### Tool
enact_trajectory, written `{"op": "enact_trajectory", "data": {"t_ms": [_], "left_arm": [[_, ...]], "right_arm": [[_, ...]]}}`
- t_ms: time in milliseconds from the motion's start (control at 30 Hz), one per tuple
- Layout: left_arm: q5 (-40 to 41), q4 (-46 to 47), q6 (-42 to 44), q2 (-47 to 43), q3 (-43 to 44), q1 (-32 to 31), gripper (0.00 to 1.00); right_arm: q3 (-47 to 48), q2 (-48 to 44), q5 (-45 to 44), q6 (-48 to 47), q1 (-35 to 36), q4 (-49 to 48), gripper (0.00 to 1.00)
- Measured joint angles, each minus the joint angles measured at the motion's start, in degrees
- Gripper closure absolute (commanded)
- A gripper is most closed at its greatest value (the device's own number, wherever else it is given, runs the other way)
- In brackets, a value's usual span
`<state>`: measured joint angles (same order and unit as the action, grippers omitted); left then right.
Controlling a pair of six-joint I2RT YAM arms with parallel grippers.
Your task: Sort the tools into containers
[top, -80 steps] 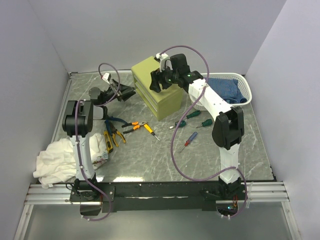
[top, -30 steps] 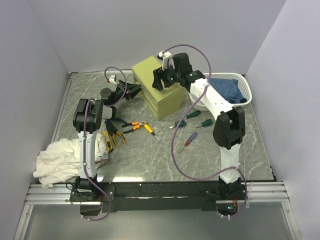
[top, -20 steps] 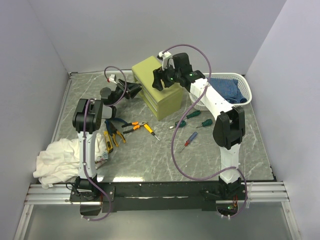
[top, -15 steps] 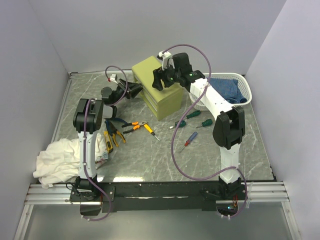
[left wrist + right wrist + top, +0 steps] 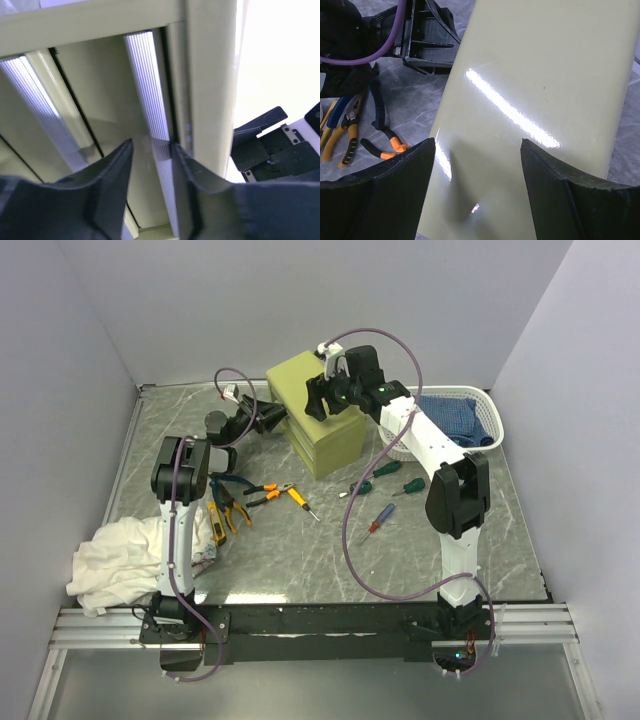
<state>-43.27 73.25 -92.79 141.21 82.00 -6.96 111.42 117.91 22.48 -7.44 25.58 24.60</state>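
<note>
The olive cabinet (image 5: 318,425) stands at the back middle with its drawers pushed in. My left gripper (image 5: 276,418) is at its left drawer face. In the left wrist view its jaws (image 5: 151,150) are narrowly apart astride a ribbed silver drawer handle (image 5: 145,90). The right finger touches the handle and a small gap shows on the left. My right gripper (image 5: 320,400) is open and empty just above the cabinet top (image 5: 535,100). Blue pliers (image 5: 232,483), orange pliers (image 5: 268,492), yellow pliers (image 5: 228,510), a yellow knife (image 5: 215,524) and an orange screwdriver (image 5: 298,500) lie left of the cabinet.
Green screwdrivers (image 5: 360,486) and a red-blue screwdriver (image 5: 378,520) lie in front of the cabinet to the right. A white basket (image 5: 492,425) with a blue cloth stands at the back right. A white cloth (image 5: 115,560) lies at the near left.
My left gripper has moved right, from open table up to the cabinet's drawer face. My right gripper shifted slightly back over the cabinet top and has held still since.
</note>
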Motion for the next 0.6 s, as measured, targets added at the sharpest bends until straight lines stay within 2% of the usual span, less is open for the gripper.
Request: {"op": "enact_trajectory", "data": {"t_ms": [200,267,400,600], "left_arm": [[0.2,-0.07,-1.22,0.28,1.75,-0.26,0.82],[0.26,0.02,-1.92,0.28,1.75,-0.26,0.85],[0.63,0.2,-2.91,0.26,1.22,-0.31,0.99],[3.17,0.13,-2.54,-3.21,-4.2,0.22,0.99]], "right_arm": [[-0.02,0.0,-0.46,-0.15,-0.02,0.0,0.23],[-0.07,0.0,-0.5,-0.17,-0.02,0.0,0.23],[-0.04,0.0,-0.55,-0.2,-0.02,0.0,0.23],[0.02,0.15,-0.57,-0.57,-0.02,-0.07,0.23]]}}
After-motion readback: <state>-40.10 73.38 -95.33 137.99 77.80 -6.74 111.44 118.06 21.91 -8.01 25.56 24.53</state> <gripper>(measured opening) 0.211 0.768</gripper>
